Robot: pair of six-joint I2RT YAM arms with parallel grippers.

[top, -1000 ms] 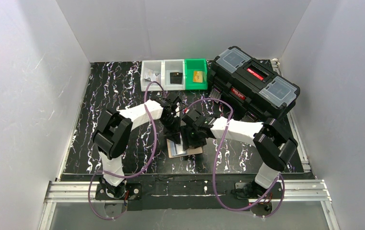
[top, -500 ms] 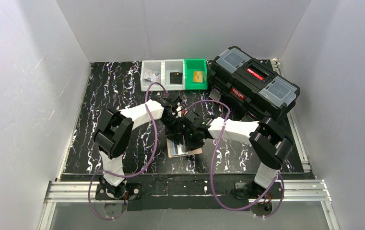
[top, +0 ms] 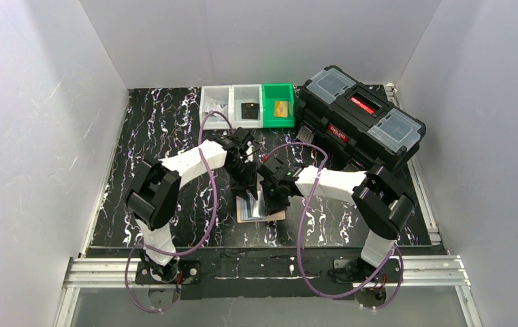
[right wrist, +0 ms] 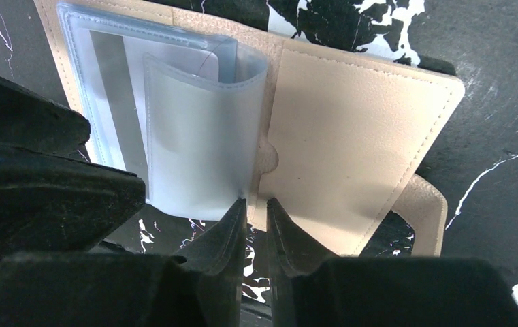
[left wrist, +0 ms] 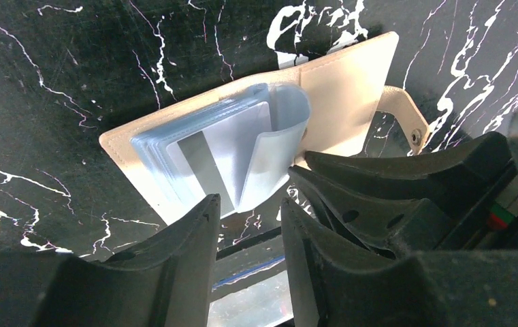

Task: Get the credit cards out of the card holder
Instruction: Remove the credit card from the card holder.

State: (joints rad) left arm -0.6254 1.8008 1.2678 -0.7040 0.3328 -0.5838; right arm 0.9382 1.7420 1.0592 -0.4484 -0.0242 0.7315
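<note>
Left end effector [top: 248,191] points down at the black marbled worktop [top: 147,129] in the middle of the table, right at the left edge of the card holder [top: 259,214], which lies opened flat near the front edge. On its own camera the fingers are parted with a clear gap and nothing between them, and the holder's clear sleeves [left wrist: 242,146] sit just past the tips. The credit cards [left wrist: 225,136] are inside those sleeves on the holder's left half, one with a grey stripe showing through, and one sleeve is curled up off the stack. The right half is bare beige, with the snap tab [right wrist: 423,204] poking out beyond it. The right end effector [top: 273,203] is crowded in just beside the left one, over the holder's middle. Its fingers are almost together with only a sliver between them, tips right at the curled sleeve's lower edge by the fold. Honestly can't tell if it's pinching it. Further right sits a black toolbox [top: 361,122], well apart.
</note>
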